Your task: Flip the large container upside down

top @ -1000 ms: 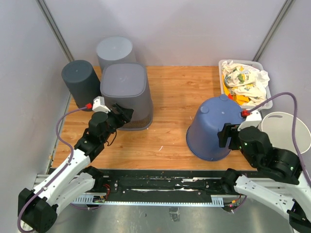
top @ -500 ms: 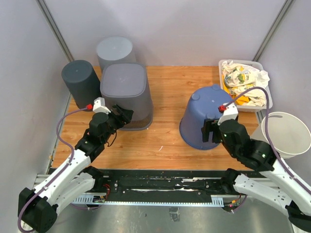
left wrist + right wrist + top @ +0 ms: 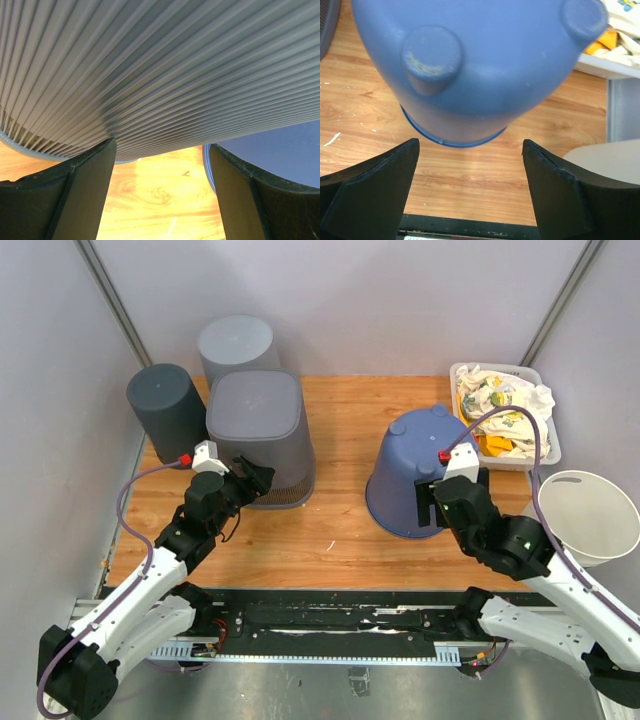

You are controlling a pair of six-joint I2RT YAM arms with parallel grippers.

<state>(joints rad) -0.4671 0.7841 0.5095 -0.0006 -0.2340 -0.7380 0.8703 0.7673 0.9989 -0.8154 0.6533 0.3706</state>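
Over the last second the blue container (image 3: 420, 475) has slid slightly left, still right of centre, and settled rim-down, while the right tool (image 3: 432, 505) widened and now grips nothing; the flip looks done. Base and feet face up, long axis near vertical. Left tool (image 3: 255, 478) is wide open, empty, at the grey ribbed bin (image 3: 258, 435).
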